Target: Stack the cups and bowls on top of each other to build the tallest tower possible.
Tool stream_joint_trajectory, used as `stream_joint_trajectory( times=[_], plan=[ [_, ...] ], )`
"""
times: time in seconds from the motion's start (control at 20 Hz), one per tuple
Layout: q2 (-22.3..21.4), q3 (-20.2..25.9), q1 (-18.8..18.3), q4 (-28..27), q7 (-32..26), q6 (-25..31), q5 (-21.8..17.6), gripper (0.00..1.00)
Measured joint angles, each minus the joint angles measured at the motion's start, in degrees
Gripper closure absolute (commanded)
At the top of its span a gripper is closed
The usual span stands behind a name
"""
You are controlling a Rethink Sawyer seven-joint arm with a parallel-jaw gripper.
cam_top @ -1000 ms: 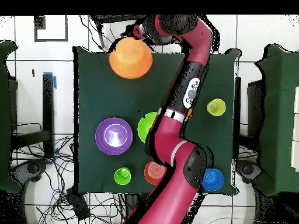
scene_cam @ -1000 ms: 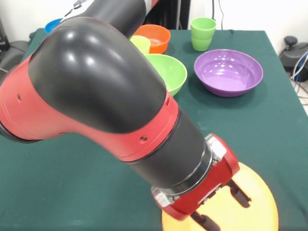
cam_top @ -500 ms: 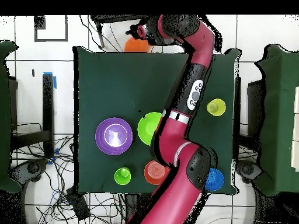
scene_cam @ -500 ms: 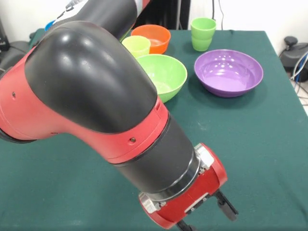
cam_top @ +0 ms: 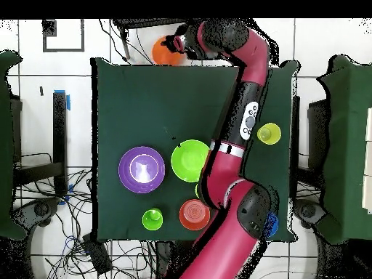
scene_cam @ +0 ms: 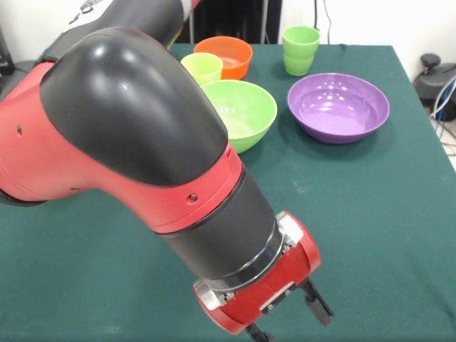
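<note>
Tower not yet begun — the arm (scene_cam: 135, 142) reaches low across the counter (scene_cam: 370, 214) to its near edge, wrist bent down, pincer (scene_cam: 288, 324) open and clear of the very-large yellow-orange bowl (cam_top: 166, 52), which from overhead shows only as an orange patch past that edge. The pincer does not grip it. The lime green bowl (scene_cam: 242, 110) and purple bowl (scene_cam: 338, 107) wait farther back, unstacked — next, likely, the big bowl must be brought back onto the table first.

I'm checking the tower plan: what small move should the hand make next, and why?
Probably bring the hand inward over the table. It hangs at the table's edge, with an orange shape beside it past that edge, while the lime green bowl and purple bowl sit unstacked across it.
</note>
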Motion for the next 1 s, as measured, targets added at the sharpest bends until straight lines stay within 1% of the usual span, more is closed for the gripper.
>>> stream_joint_trajectory(
  times=[0.2,0.3,0.45,0.55,0.85,1.0],
  plan=[
    [-1.74,-4.17,-0.93,3.12,0.0,-0.11,2.33,0.0],
    [-3.18,-6.72,-1.57,5.26,0.01,-0.11,4.12,0.0],
    [-4.59,-8.9,-2.17,7.27,0.01,-0.11,5.92,0.0],
    [-6.17,-11.22,-2.83,9.31,0.02,-0.09,8.07,0.0],
    [-8.42,-15.01,-3.44,11.46,0.07,-0.78,11.34,0.0],
    [-9.41,-17.65,-3.53,12.55,0.4,-2.66,13.29,0.0]
  ],
)
